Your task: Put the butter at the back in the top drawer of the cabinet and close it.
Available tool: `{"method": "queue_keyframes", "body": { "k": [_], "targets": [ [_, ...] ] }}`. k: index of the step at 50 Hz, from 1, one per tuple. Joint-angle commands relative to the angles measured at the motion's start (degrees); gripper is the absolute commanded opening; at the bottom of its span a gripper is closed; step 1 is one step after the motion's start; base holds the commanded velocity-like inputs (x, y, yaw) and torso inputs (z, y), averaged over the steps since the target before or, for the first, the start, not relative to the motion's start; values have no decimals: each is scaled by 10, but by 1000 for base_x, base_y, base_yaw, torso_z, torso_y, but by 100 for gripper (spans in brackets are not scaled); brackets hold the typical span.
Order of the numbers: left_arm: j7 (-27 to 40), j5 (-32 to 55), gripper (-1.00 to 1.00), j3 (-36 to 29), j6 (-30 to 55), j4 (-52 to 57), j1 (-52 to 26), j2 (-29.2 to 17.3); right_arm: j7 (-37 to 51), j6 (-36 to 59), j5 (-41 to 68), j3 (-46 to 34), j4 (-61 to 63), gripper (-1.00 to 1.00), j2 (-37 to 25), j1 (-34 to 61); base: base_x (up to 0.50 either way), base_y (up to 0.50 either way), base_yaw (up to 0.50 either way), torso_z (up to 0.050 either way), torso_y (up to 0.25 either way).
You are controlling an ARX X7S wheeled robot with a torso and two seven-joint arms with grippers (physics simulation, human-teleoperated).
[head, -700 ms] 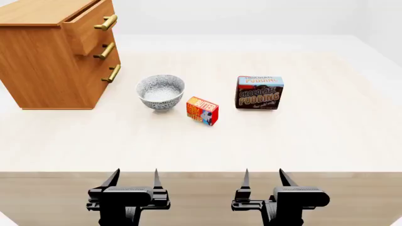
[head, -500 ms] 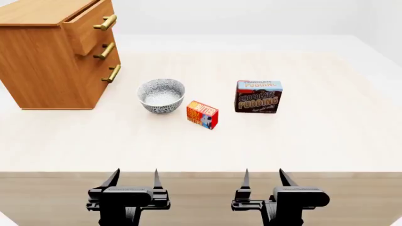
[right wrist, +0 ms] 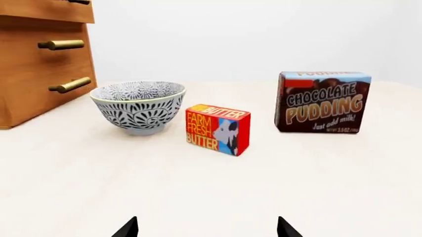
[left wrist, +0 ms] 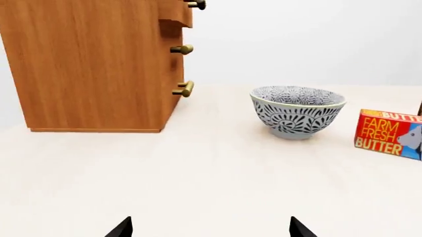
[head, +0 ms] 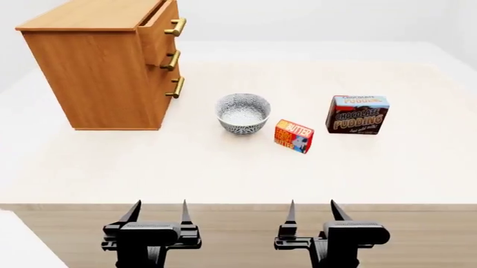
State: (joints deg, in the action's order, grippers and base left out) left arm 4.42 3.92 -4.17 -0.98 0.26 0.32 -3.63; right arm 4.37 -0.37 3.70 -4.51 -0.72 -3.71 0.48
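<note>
**Butter on the table, both grippers empty at the near edge**

Head view: cabinet (head: 97, 67) standing at far left of the pale table (head: 223, 173), drawer fronts facing right. Top drawer (head: 158, 25) pulled out a little past the two lower fronts, brass handle on its face. Patterned bowl (head: 243, 113) right of the cabinet, near but apart. Butter (head: 294, 135) just right of the bowl and slightly nearer, upright on the tabletop, turned at an angle, not touching the bowl. Chocolate pudding box (head: 357, 114) farther right, standing, apart from the butter. Left gripper (head: 158, 215) and right gripper (head: 313, 213) side by side at the near table edge, fingers spread wide, holding nothing, well apart from every object.

Left wrist view: cabinet (left wrist: 92, 64) side panel filling the left of the scene, with three brass handle ends showing along its front edge. Bowl (left wrist: 297, 111) on the table to the right of it. Butter (left wrist: 389, 133) beyond the bowl to the right, partly cut off by the frame edge. Two dark fingertips (left wrist: 122, 228) wide apart, nothing between.

Right wrist view: butter (right wrist: 218, 129) ahead on the table, "FARM FRESH BUTTER" face readable, bowl (right wrist: 138, 107) just left of it with a small gap. Chocolate pudding box (right wrist: 322, 101) to the right and a bit farther. Cabinet (right wrist: 39, 64) corner at far left with two lower handles visible. Fingertips (right wrist: 285, 228) spread wide, empty.
</note>
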Motion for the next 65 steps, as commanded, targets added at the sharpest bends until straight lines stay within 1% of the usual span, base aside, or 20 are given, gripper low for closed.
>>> {"method": "queue_keyframes", "body": {
  "k": [1, 4, 8, 10, 21, 36, 41, 52, 65],
  "targets": [
    [12, 10, 100, -10, -1, -1, -1, -8, 10, 0, 9, -11, -2, 100, -9, 2, 0, 0, 0, 0, 0],
    [20, 10, 100, -10, 10, -1, -4, -9, 10, 6, 15, -12, -1, 100, -11, 4, 0, 0, 0, 0, 0],
    [22, 11, 100, -15, 12, 3, -3, -13, 10, 9, 20, -13, 0, 100, -13, 4, 0, 0, 0, 50, 0],
    [23, 15, 100, -15, 21, 15, 1, -15, 10, 22, 24, -17, 25, 100, -17, -4, 0, 0, 0, 50, 0],
    [44, 42, 100, -3, 128, 174, 23, -40, 24, 119, 52, -17, 181, 100, -37, -28, 0, 0, 0, 50, 0],
    [59, 71, 100, -4, 252, 321, 19, -65, 46, 232, 78, -13, 330, 100, -63, -22, 0, 0, 0, 50, 0],
    [67, 83, 100, -1, 300, 361, 8, -72, 52, 271, 88, -12, 366, 100, -70, -13, 0, 0, 0, 50, 0],
    [89, 126, 100, 20, 441, 459, -45, -86, 66, 379, 117, -9, 447, 100, -86, 29, 0, 0, 0, 50, 0],
    [103, 165, 100, 39, 537, 510, -102, -93, 87, 485, 153, 7, 513, 100, -92, 88, 0, 0, 0, 50, 0]
  ]
}}
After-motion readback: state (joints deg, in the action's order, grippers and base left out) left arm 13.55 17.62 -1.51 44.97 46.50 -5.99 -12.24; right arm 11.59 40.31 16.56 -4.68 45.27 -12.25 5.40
